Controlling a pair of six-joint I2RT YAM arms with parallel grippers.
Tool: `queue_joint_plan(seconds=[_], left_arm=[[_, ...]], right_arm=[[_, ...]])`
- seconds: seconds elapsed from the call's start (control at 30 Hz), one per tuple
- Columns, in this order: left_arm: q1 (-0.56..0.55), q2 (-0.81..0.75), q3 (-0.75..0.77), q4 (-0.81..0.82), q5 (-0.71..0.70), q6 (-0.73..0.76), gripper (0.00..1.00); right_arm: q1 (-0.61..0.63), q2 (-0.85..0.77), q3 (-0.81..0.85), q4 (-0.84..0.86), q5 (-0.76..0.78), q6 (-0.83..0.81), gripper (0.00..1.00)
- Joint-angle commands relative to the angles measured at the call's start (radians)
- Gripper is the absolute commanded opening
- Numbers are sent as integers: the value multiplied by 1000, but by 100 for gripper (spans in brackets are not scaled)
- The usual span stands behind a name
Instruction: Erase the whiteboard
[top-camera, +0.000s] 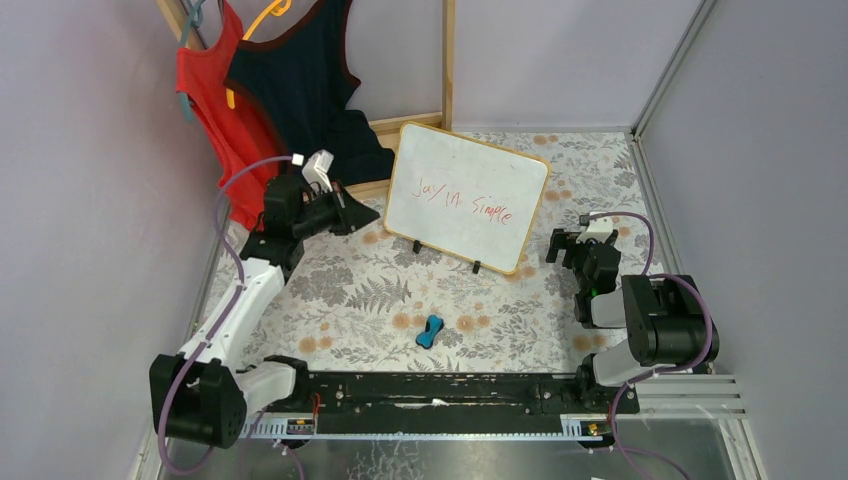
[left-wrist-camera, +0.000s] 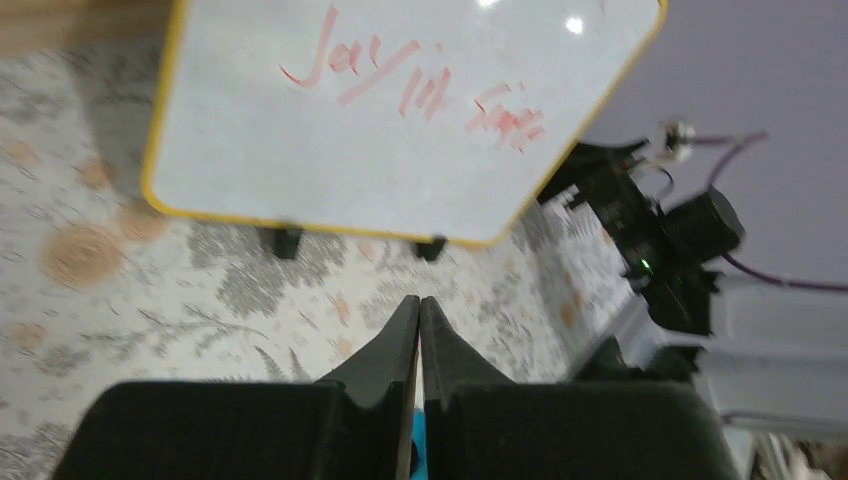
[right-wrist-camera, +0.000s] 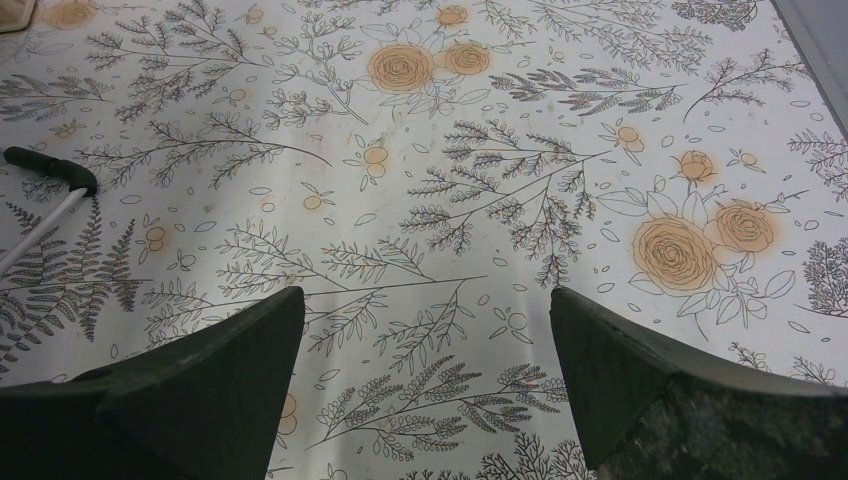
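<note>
Top external: whiteboard is seen propped upright mid-table, red writing intact. Nothing is held: left gripper is pressed fully together, right gripper is spread wide over the floral cloth.

The left wrist view is blurry. The whiteboard is cut off by the top edge, and its red writing is smeared but partly readable. A bit of blue peeks out at the bottom, mostly hidden behind the left gripper. In the top view, a small blue thing at the lower middle is too small to name. The red top and dark top are cut off at the upper edge. In the right wrist view, a black-tipped white bar runs off the left edge.
</note>
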Motion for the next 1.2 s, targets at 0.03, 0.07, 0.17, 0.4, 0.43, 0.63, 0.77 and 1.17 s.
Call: queue_joint_plan(seconds=[0.03, 0.07, 0.17, 0.4, 0.43, 0.63, 0.77, 1.17], left_arm=[[-2, -56, -25, -143, 252, -6, 0], [-2, -60, -34, -149, 273, -5, 4], [-13, -71, -57, -176, 301, 11, 20], [-247, -28, 50, -506, -223, 156, 0], [-296, -12, 65, -529, -287, 161, 0], [-475, 22, 138, -624, -540, 155, 0], [-584, 57, 159, -651, -632, 158, 0], [-824, 204, 54, -496, -680, 139, 24]], right_arm=[[-1, -1, 27, 44, -4, -10, 99], [-3, -1, 26, 44, -2, -10, 99], [-1, -1, 27, 45, -2, -10, 99], [-1, -144, 32, -73, -40, -31, 92], [-1, -197, 58, -182, -80, -68, 86], [-9, -304, 453, -1008, -112, -185, 49], [-9, -317, 612, -1280, -119, -255, 40], [-112, -275, 1148, -1842, -321, -252, 85]])
